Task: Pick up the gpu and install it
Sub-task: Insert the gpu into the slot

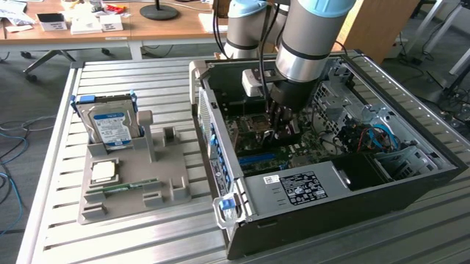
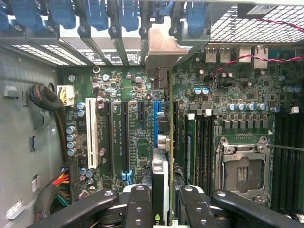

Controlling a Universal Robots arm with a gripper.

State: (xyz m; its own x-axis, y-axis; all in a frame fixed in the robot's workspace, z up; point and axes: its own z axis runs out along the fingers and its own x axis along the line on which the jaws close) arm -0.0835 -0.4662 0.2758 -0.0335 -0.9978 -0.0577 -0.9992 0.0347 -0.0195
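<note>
Inside the computer case, jaws clamped on gpu, edge-on above motherboard.

The arm is seen in the exterior view descending steeply from above, its grey forearm with a light blue joint cap leading down to a black wrist section. The gripper is pointed straight downward, well below the arm's upper joints. In the wrist view the black fingers are seen drawn close together, clamped on a thin edge-on card held between them.
</note>
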